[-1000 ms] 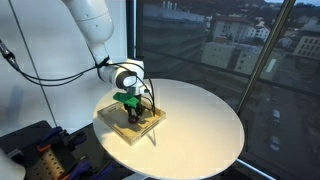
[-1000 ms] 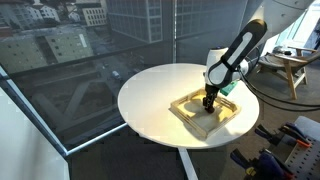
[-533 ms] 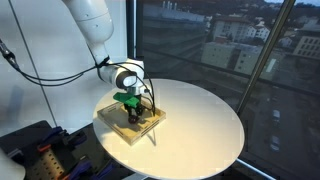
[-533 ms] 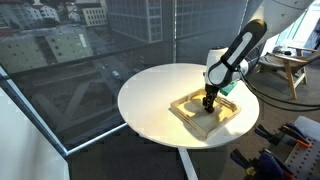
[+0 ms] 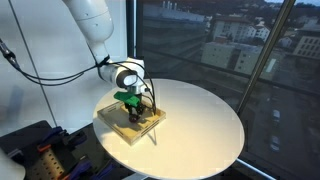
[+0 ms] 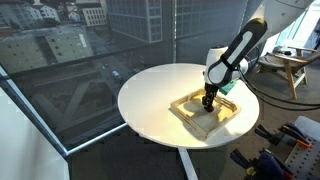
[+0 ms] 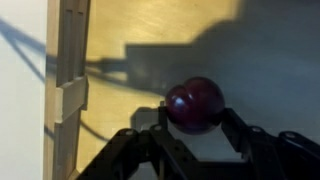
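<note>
Round white table, wooden tray; wrist view shows fingers clamped on dark red ball.

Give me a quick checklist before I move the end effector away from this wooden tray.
1. Grip: end effector shut on the dark red round ball: ok.
2. Ball centred between the fingers in the wrist view: ok.
3. Ball lifted clear of the shallow wooden tray's floor: cannot tell.
4. Tray's raised rim stands apart from ball and fingers: ok.
5. Tray rests fully on the round white table, though near its edge: ok.
</note>
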Action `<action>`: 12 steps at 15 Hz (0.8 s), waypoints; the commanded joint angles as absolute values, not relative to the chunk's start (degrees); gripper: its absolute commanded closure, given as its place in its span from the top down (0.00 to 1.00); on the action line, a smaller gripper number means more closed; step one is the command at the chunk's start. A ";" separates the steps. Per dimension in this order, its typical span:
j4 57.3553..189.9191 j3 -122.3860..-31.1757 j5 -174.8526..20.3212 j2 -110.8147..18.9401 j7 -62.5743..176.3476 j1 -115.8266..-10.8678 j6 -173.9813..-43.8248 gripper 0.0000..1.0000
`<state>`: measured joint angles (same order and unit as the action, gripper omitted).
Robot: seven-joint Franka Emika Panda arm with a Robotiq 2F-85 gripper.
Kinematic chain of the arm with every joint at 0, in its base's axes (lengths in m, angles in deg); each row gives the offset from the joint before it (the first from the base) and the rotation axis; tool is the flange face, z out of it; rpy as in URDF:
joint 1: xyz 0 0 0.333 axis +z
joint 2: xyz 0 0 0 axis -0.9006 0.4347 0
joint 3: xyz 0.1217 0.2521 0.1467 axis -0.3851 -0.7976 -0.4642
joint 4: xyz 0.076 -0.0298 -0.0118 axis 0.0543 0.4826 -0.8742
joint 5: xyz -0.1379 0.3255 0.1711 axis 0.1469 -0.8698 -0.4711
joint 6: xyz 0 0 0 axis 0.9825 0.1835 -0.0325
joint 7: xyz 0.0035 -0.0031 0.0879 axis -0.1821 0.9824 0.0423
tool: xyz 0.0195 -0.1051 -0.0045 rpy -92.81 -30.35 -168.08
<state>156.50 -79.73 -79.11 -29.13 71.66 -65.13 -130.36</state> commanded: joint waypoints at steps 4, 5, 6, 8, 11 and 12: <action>156.82 -78.91 -76.89 -32.58 69.42 -64.35 -128.23 0.33; 156.90 -78.82 -76.65 -33.03 69.36 -64.29 -127.97 0.33; 156.89 -78.84 -76.42 -33.39 69.39 -64.33 -127.66 0.33; 156.93 -78.93 -76.32 -34.18 69.42 -64.44 -126.71 0.33; 157.06 -78.86 -76.01 -35.47 69.26 -64.35 -125.36 0.33; 157.04 -78.92 -75.97 -35.84 69.33 -64.40 -124.78 0.33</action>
